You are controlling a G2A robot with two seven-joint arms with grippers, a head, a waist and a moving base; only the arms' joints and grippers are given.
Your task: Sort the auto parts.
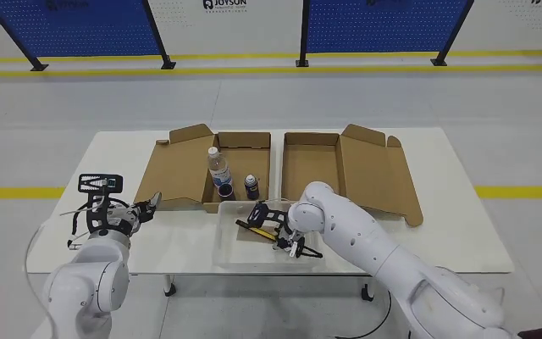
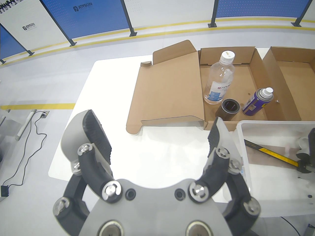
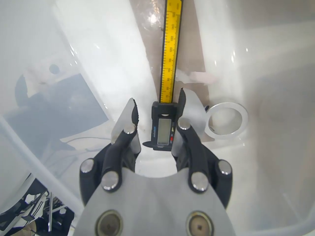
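The right gripper (image 3: 158,99) is down inside the clear plastic bin (image 1: 224,250), lined up with the digital caliper (image 3: 169,50) lying flat on the bin's floor. Its 2 fingers straddle the caliper's display head, partly open, holding nothing yet. That looks like the sensible place to grab, since the head is the chunkiest part and the yellow beam would be thin to pinch. One pad sits just beside the head's edge; whether it actually touches is hard to call. A metal ring (image 3: 242,119) lies in the bin too, just beside the gripper, apart from the caliper.

Outside the bin, the left gripper (image 2: 152,119) hangs wide open and empty (likely parked out of the way). Behind the bin, a cardboard box (image 1: 254,161) holds a water bottle (image 2: 219,82), a spray can (image 2: 256,100) and a black cylinder (image 2: 230,109), so the sorting is probably underway.

The caliper's far end is cut off in the right wrist view, its measuring jaws are mostly hidden beneath the gripper, and glare on the bin's walls blurs what lies beyond.
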